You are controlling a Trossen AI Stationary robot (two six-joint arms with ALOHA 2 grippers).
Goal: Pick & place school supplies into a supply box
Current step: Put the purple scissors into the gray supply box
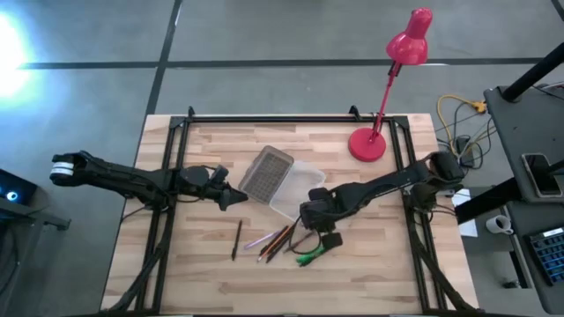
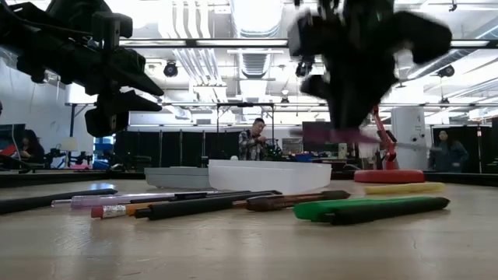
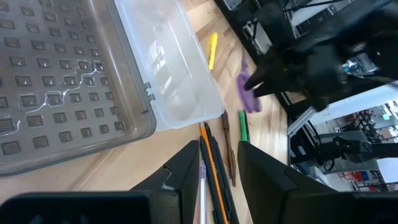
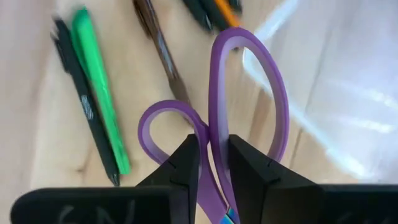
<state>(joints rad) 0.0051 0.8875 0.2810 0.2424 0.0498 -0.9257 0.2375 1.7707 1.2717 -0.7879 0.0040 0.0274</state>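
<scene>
The supply box lies open mid-table, its clear tray [image 1: 298, 187] beside its grey grid lid [image 1: 264, 172]. Several pens and pencils [image 1: 277, 239] lie on the wood near the tray, with a green pen and a black one [image 1: 312, 256] and a lone dark pencil [image 1: 237, 239]. A yellow pen [image 3: 212, 50] lies past the tray. My right gripper [image 1: 322, 231], shut on purple scissors [image 4: 245, 93], hovers above the pens. My left gripper [image 1: 234, 196] is open, just left of the lid and touching nothing. My right gripper pinches the purple scissors between its two fingers where the two handle loops meet [image 4: 210, 163]. The fingers come from above, pointing down. The loops [image 4: 273, 106] stick out past the fingertips, and the scissors are lifted clear of the table, over the pens and the tray's edge.
A red desk lamp [image 1: 388, 88] stands on its round base at the table's far right. Black frame rails run along the far, left and right edges. Bare wood shows along the near edge and the far left. People move in the room behind.
</scene>
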